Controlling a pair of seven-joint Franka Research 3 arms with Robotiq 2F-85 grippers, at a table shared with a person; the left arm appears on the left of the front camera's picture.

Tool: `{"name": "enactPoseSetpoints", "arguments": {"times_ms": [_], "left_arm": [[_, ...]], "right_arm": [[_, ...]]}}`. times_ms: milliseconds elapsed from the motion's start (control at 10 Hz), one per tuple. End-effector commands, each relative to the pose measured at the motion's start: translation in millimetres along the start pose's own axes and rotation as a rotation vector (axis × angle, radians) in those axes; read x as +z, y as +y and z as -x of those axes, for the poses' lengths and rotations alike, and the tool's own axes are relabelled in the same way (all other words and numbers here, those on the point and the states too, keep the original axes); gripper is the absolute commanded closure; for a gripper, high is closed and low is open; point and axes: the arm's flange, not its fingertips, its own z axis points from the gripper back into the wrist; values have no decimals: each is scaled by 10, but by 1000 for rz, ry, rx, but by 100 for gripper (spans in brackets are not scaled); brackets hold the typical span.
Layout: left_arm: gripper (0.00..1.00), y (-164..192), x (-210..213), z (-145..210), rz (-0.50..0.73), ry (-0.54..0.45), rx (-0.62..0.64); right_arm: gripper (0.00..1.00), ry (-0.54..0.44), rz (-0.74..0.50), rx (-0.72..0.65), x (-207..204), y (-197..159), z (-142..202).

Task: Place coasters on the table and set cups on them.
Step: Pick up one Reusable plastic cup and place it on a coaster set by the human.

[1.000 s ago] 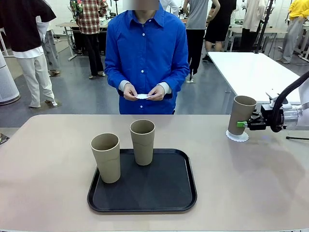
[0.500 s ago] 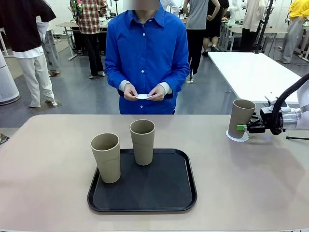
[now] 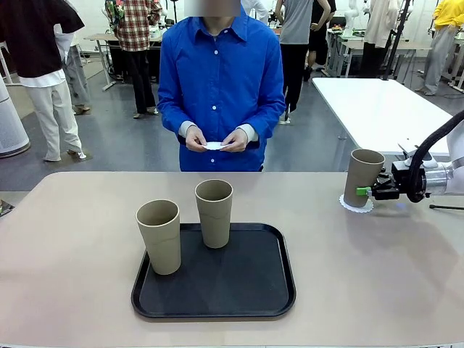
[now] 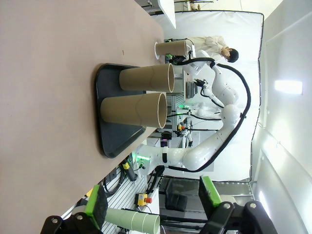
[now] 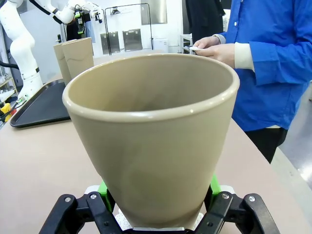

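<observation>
— What is carried directly by the beige table [image 3: 72,275]?
— A black tray [image 3: 254,299] is set toward six o'clock, and a white paper coaster [image 3: 359,209] is laid at two o'clock.

**Occlusions and cut-offs**

Right of the tray [image 3: 217,308], the coaster [image 3: 358,208] is mostly covered by the cup [image 3: 362,172] above it; a scalloped fringe is left visible. The far finger of the right gripper [image 3: 362,191] is hidden behind that cup, and its arm [image 3: 444,176] is cut off by the frame edge. Beyond the tray, the white item [image 3: 213,145] held by the person [image 3: 217,80] is too small to be identified.
</observation>
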Motion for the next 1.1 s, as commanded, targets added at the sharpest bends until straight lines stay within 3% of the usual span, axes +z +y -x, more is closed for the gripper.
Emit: {"name": "enactPoseSetpoints", "arguments": {"times_ms": [0, 100, 200, 1000], "left_arm": [[0, -14, 16, 10, 10, -1, -6], [0, -14, 16, 10, 10, -1, -6], [0, -14, 16, 10, 10, -1, -6], [0, -14, 16, 10, 10, -1, -6]], "right_arm": [[17, 26, -16, 2, 15, -60, 51], [12, 27, -18, -7, 20, -65, 54], [0, 27, -21, -10, 22, -64, 56], [0, 31, -46, -9, 72, -55, 38]]}}
